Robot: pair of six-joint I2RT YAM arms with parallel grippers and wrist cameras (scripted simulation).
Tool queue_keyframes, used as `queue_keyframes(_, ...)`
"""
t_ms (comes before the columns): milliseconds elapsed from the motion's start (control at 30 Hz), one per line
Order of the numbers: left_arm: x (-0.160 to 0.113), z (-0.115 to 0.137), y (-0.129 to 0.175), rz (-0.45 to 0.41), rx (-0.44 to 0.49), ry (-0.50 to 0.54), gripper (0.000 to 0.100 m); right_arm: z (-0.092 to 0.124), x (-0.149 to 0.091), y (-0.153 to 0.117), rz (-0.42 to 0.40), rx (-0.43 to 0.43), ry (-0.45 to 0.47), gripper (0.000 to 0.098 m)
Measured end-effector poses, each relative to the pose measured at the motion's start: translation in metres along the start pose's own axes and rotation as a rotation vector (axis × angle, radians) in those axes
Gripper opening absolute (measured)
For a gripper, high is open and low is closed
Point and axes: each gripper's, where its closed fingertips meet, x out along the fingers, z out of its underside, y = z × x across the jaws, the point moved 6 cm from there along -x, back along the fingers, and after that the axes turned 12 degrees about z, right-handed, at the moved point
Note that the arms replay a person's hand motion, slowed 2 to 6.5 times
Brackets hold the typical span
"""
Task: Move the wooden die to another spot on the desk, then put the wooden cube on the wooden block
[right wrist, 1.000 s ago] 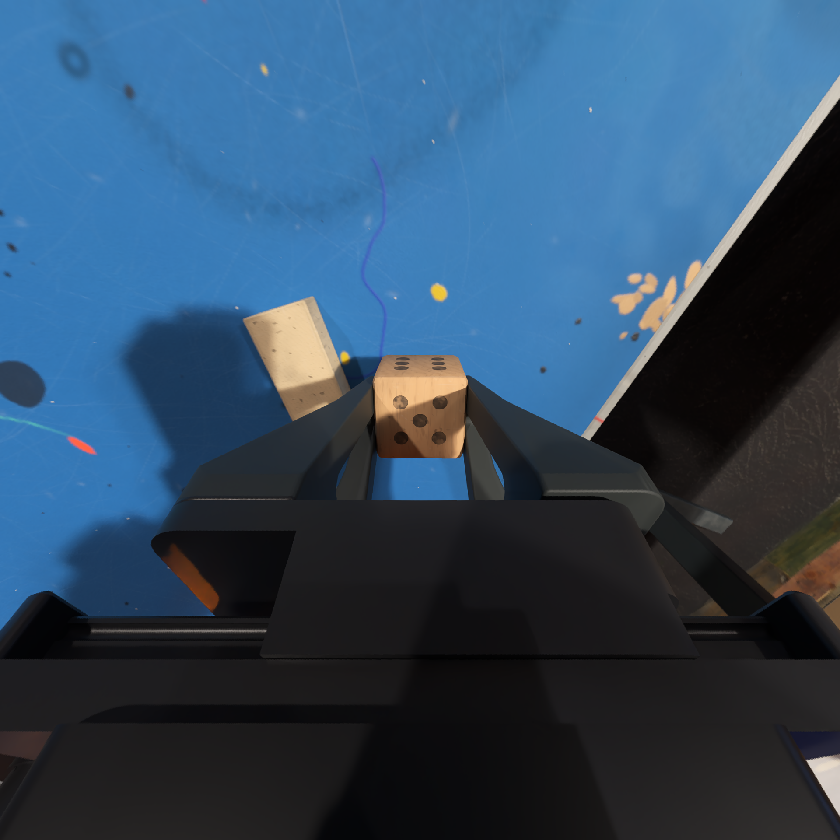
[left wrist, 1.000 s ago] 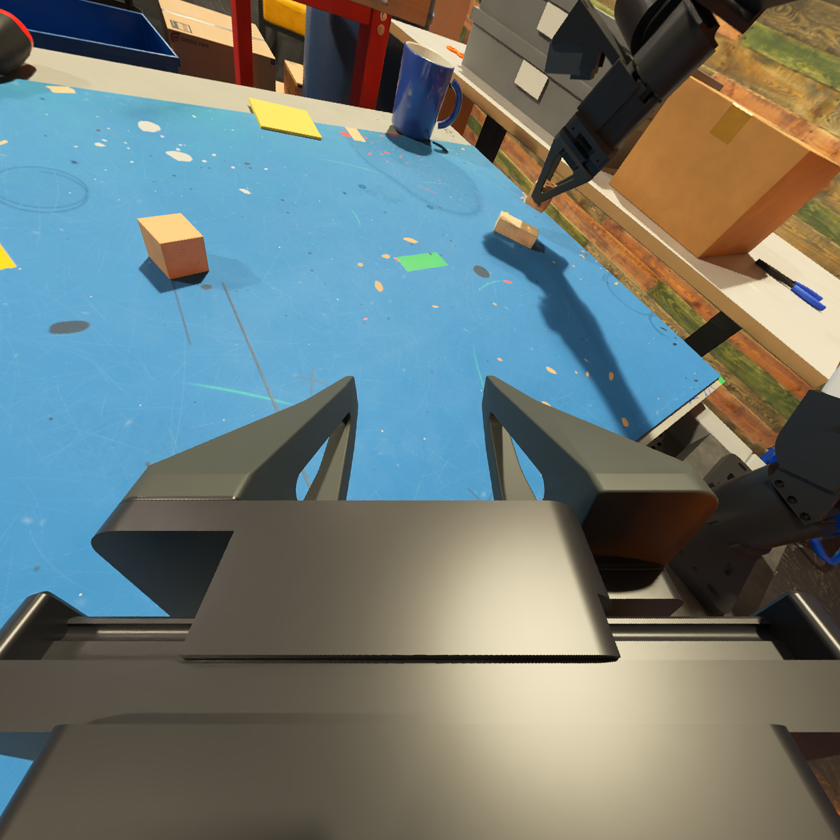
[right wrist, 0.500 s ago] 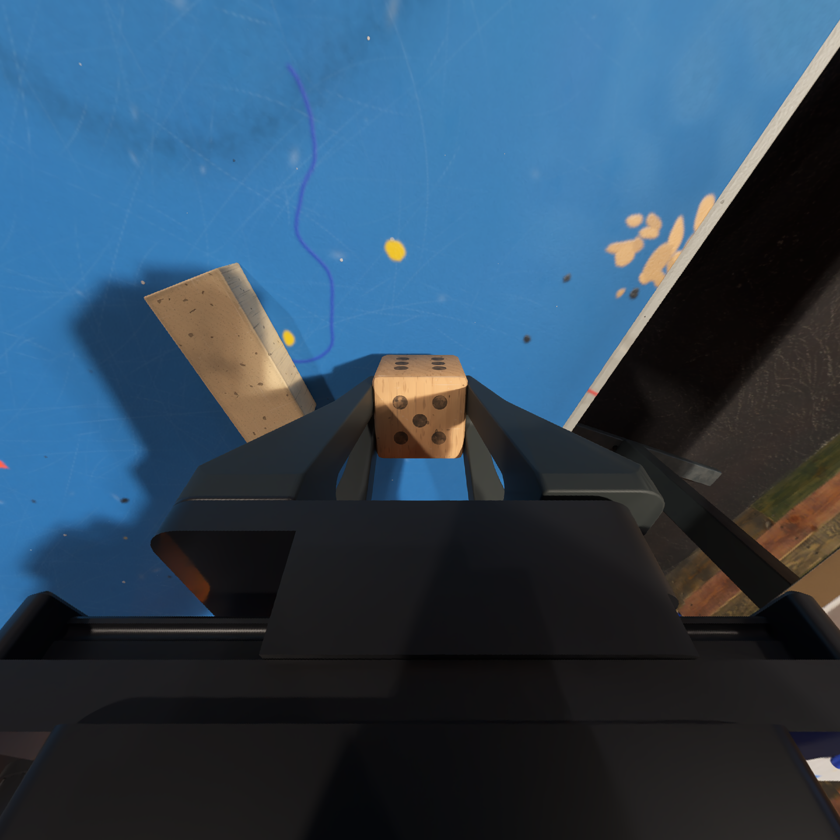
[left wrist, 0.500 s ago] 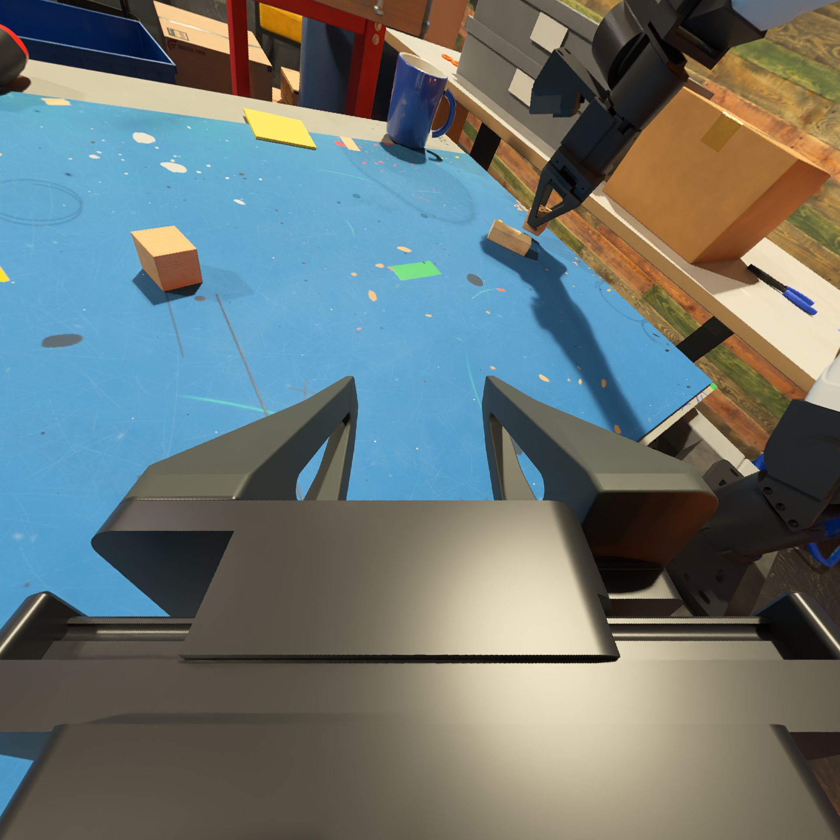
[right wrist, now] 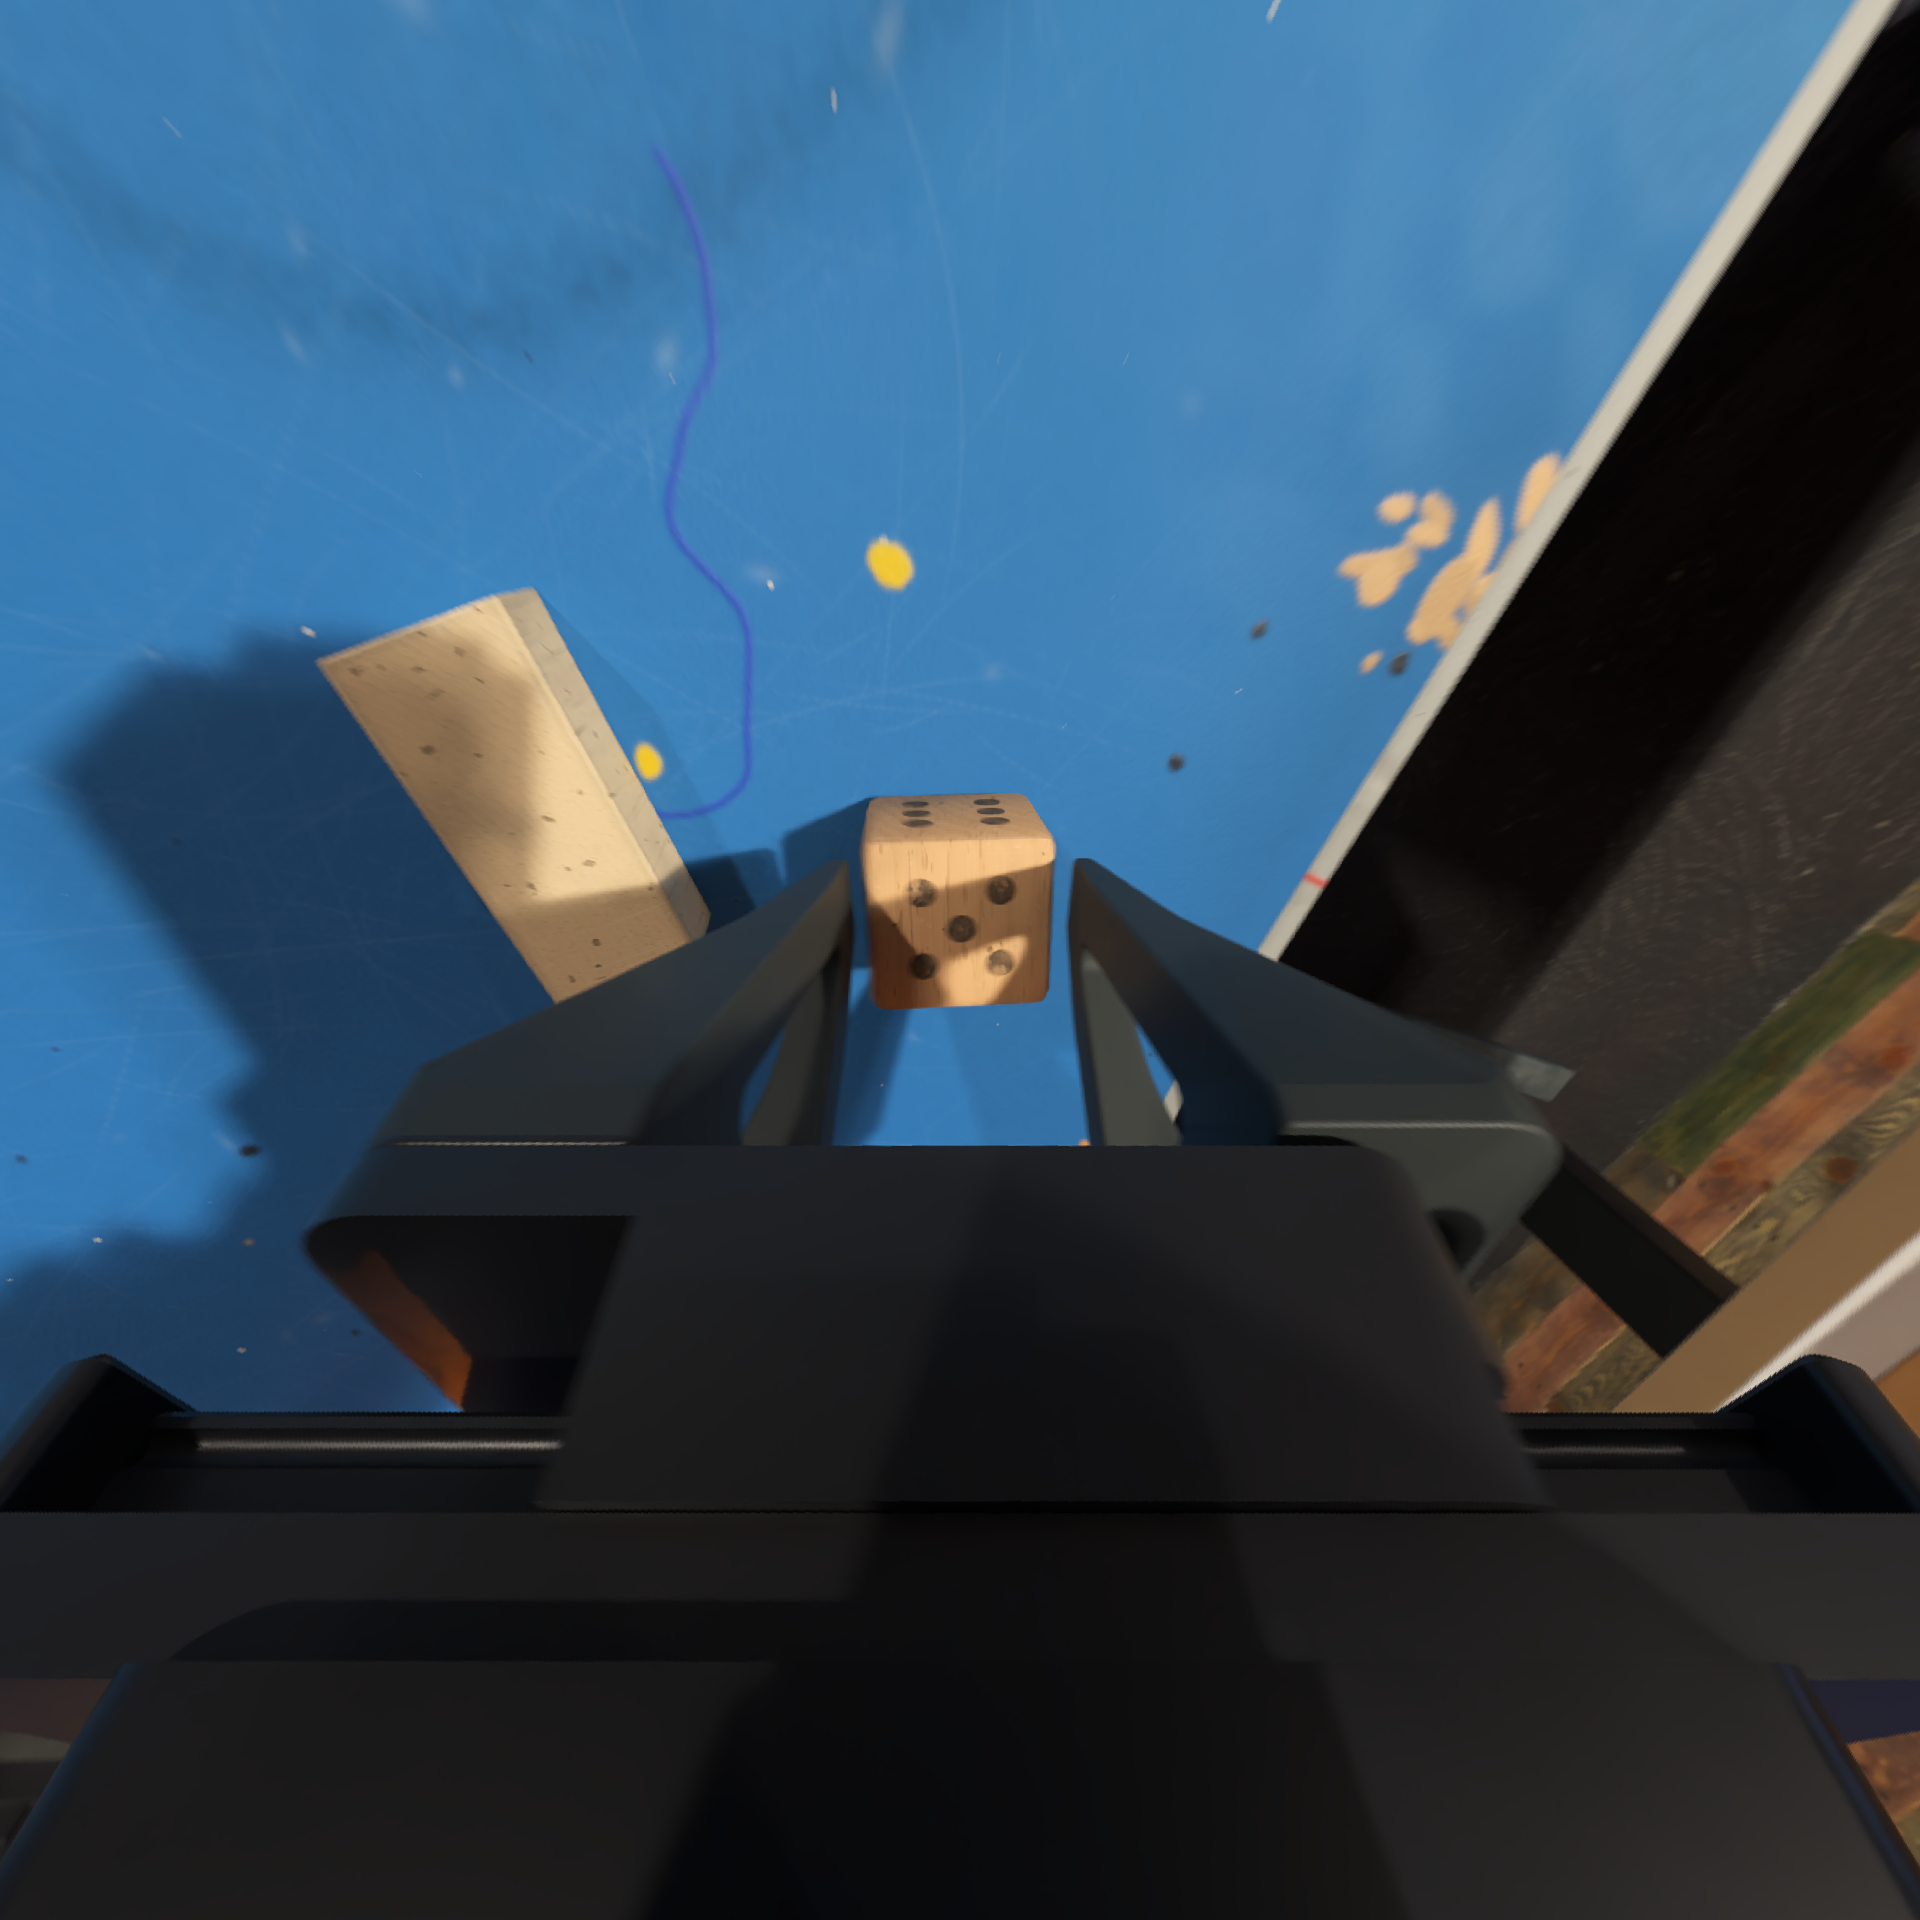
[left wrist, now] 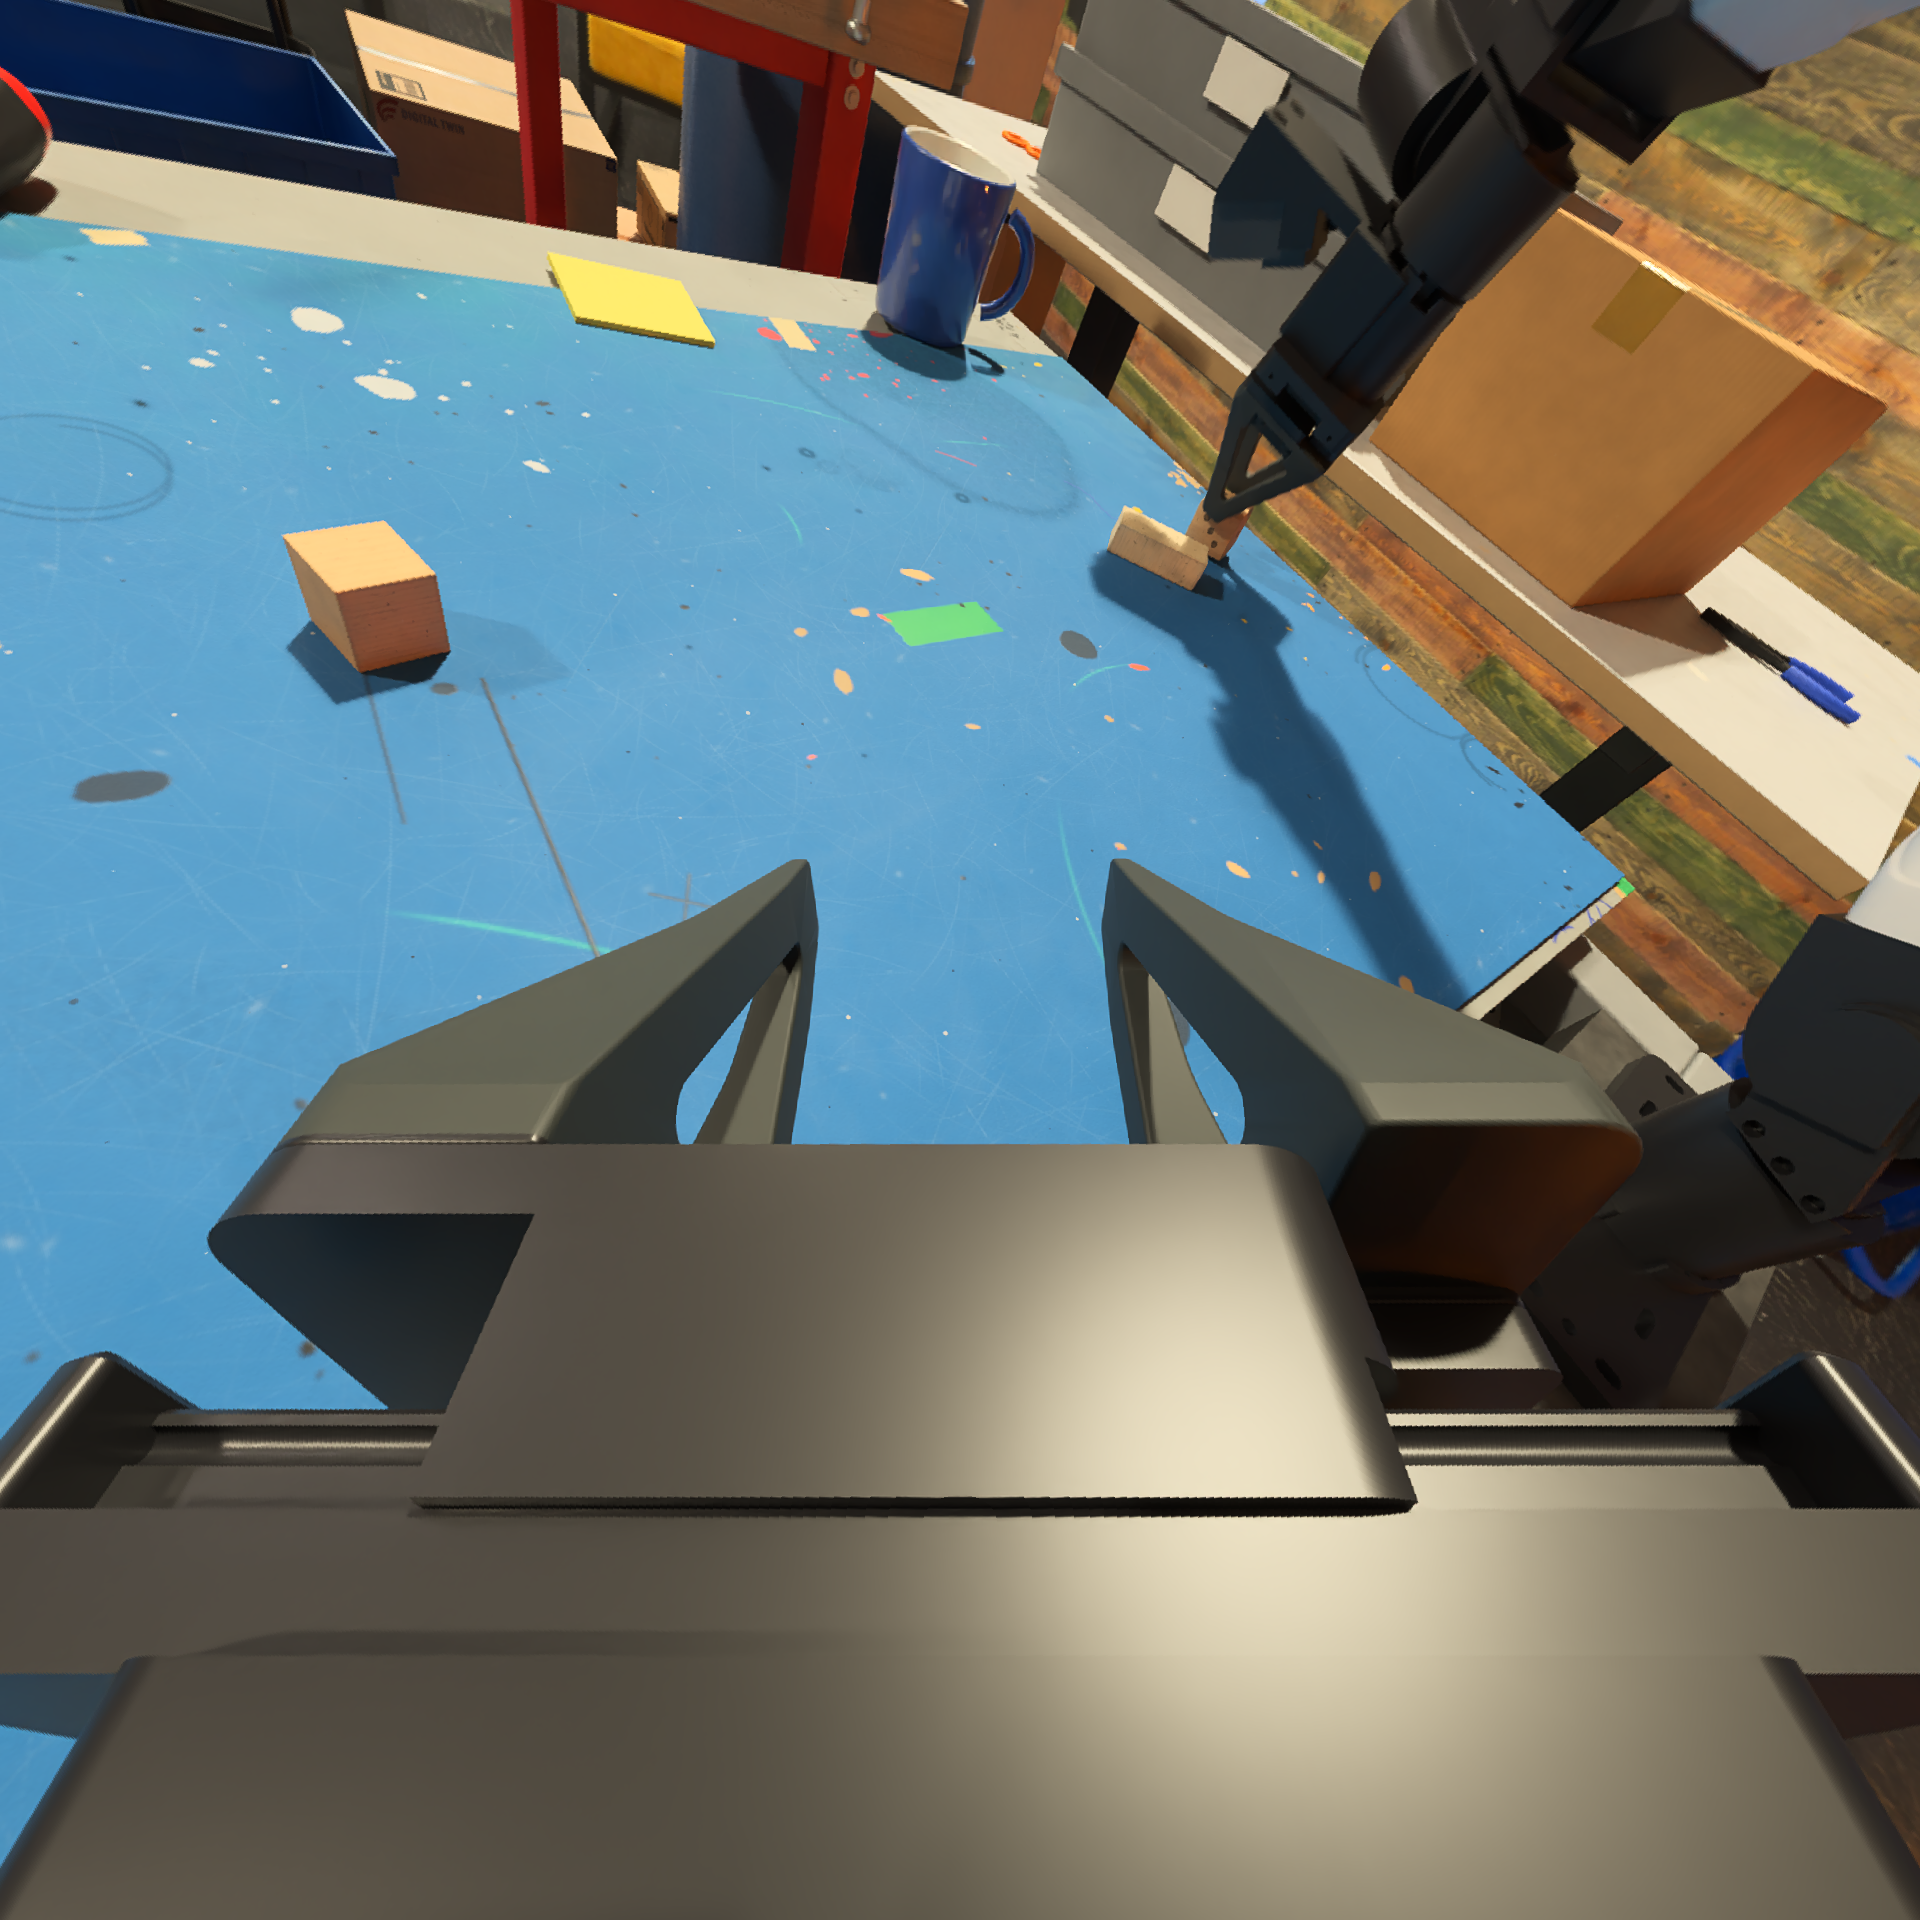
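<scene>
The wooden die (right wrist: pixel 956 914) sits on the blue desk (right wrist: pixel 1039 312) between the fingers of my right gripper (right wrist: pixel 963 868), with a narrow gap on each side. The jaws are open. The pale wooden block (right wrist: pixel 509 790) lies flat just left of the die. In the left wrist view the right gripper (left wrist: pixel 1236 488) stands low over the die (left wrist: pixel 1218 535) and block (left wrist: pixel 1151 545) near the desk's right edge. The orange wooden cube (left wrist: pixel 364 592) sits alone at the far left. My left gripper (left wrist: pixel 961 883) is open and empty above the near desk.
A blue mug (left wrist: pixel 940 239) and a yellow pad (left wrist: pixel 629 296) are at the desk's far edge. A green patch (left wrist: pixel 940 623) lies mid-desk. The desk edge (right wrist: pixel 1558 520) runs just right of the die. A cardboard box (left wrist: pixel 1600 416) sits on a side bench.
My right gripper came down beside the block with the die, then opened its jaws off it. The left gripper's view shifted slightly; its jaws stayed open.
</scene>
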Motion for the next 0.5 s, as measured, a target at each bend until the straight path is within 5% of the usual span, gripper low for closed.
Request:
queue_keyframes(200, -0.003, 0.0, 0.0, -0.007, -0.001, 0.003, 0.047, -0.027, -0.059, -0.004, 0.074, -0.004, 0.229, 0.0948)
queue_keyframes(367, -0.006, 0.001, -0.003, -0.013, -0.008, 0.011, 0.047, -0.056, -0.123, -0.036, -0.003, -0.092, 0.458, 0.0803)
queue_keyframes(500, -0.007, 0.001, -0.003, -0.013, -0.017, 0.027, 0.047, -0.069, -0.161, -0.085, -0.148, -0.275, 0.579, 0.0899)
